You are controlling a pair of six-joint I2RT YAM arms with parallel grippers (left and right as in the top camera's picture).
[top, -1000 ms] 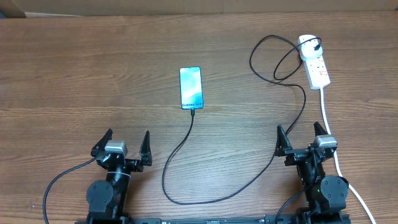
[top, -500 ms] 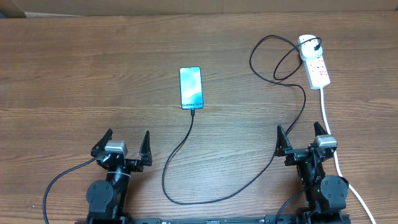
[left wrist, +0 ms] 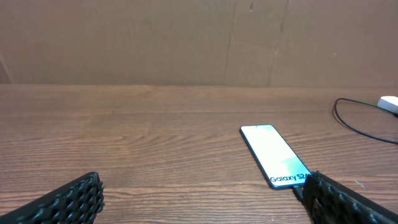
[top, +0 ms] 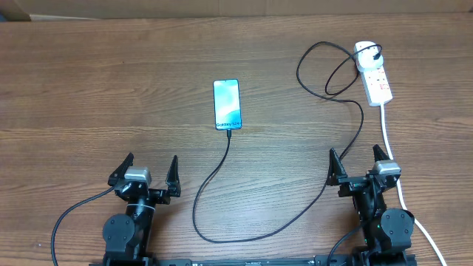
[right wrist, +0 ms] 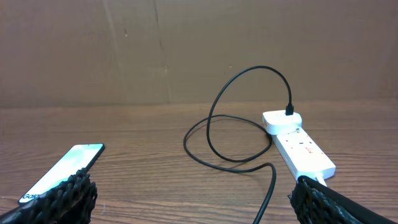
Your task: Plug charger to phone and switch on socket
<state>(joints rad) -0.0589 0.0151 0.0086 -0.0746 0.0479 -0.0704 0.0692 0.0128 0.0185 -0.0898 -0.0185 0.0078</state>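
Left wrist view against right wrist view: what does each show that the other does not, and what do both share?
Only the left wrist view: nearly the whole phone, its lettering readable, and the left tool, open. Only the right wrist view: the socket along its full length, the charger looping to its plug at the socket's far end, and the right tool, open. Both: the phone, the wooden table, the brown wall behind and some black cable.
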